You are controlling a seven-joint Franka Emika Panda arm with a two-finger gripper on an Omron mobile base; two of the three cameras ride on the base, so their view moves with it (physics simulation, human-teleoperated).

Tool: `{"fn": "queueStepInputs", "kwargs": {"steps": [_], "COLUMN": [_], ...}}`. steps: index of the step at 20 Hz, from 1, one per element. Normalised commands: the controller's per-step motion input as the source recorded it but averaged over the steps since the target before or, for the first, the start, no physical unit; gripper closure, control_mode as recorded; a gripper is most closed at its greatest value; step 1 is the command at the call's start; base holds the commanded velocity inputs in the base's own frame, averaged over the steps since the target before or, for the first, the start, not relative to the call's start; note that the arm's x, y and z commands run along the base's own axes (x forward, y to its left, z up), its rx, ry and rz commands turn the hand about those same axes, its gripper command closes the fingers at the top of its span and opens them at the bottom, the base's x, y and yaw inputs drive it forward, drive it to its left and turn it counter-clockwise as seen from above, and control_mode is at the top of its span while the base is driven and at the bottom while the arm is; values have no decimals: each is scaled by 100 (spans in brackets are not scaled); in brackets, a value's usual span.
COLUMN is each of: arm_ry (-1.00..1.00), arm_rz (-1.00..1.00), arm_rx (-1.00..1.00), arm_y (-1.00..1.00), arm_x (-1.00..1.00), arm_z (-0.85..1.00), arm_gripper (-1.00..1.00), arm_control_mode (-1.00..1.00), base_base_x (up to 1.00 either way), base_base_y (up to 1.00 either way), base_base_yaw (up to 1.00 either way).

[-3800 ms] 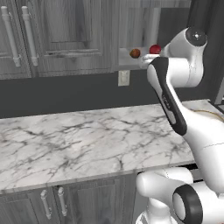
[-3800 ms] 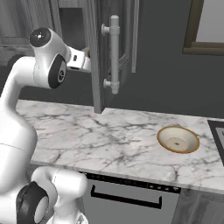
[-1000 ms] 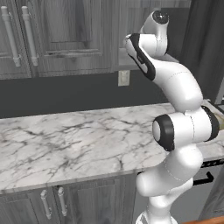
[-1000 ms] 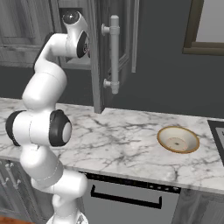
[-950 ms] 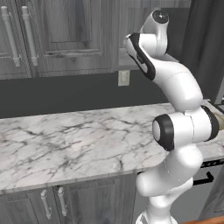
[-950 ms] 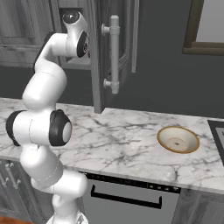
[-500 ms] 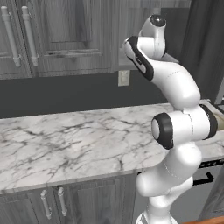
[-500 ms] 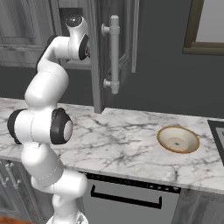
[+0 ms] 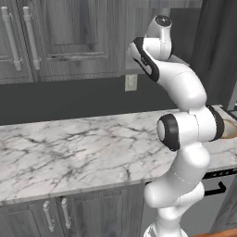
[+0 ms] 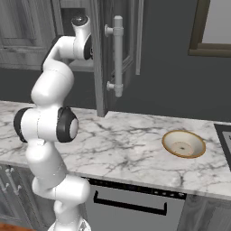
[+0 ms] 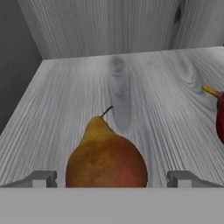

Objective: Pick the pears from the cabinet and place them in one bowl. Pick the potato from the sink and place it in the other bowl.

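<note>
In the hand view the brown pear (image 11: 106, 157) lies on its side on the grey wood shelf of the cabinet (image 11: 131, 87), stem pointing away from my gripper. My gripper (image 11: 111, 179) is open around it, with one fingertip (image 11: 41, 178) on either side and a small gap to the fruit's skin. The red pear (image 11: 220, 116) is cut off by the right edge of that view, beside the brown one. From the base, my arm (image 9: 159, 65) reaches up into the open cabinet (image 10: 115, 54), and the hand is hidden inside. The cream-tan bowl (image 10: 182, 143) sits empty on the marble counter (image 10: 135, 144).
The open cabinet door with its long silver bar handle (image 10: 118, 56) hangs just right of my arm. Closed grey cabinet doors (image 9: 60, 37) lie to the left. A wall socket (image 9: 131, 82) is on the dark backsplash. The cabinet's back wall (image 11: 109, 26) rises close behind the pears.
Since 3.8 s ago the arm has swung up and into the cabinet, covering the pears in the left base view. Over the last second it has barely shifted.
</note>
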Motion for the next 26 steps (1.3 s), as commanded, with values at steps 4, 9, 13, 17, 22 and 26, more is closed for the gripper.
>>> {"fn": "queueStepInputs", "kwargs": {"steps": [4,9,13,17,22,26], "arm_ry": [12,2,0,0,0,0], "arm_rz": [0,0,0,0,0,0], "arm_rx": [0,0,0,0,0,0], "arm_y": [0,0,0,0,0,0], "arm_x": [28,0,0,0,0,0], "arm_z": [0,0,0,0,0,0], "arm_gripper": [-100,-100,-100,100,100,100], "arm_control_mode": [-100,-100,-100,-100,-100,-100], "base_base_x": [0,0,0,0,0,0], "base_base_y": [0,0,0,0,0,0], "base_base_yaw": [0,0,0,0,0,0]}}
